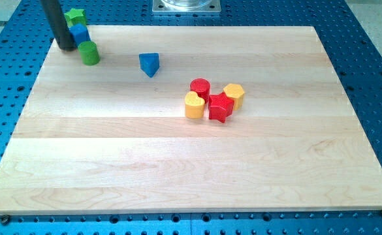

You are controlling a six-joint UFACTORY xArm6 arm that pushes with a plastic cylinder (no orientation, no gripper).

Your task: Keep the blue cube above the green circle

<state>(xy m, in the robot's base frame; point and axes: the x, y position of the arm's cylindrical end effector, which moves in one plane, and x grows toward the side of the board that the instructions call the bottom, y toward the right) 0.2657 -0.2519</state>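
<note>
The blue cube sits near the board's top left corner, partly hidden by my rod. The green circle stands just below it and slightly to the right, close to or touching it. A green star lies right above the blue cube. My tip rests on the board at the left side of the blue cube and to the upper left of the green circle, close to both.
A blue triangle lies right of the green circle. A cluster right of centre holds a red circle, a yellow heart, a red star and a yellow hexagon. The board's left edge is near my tip.
</note>
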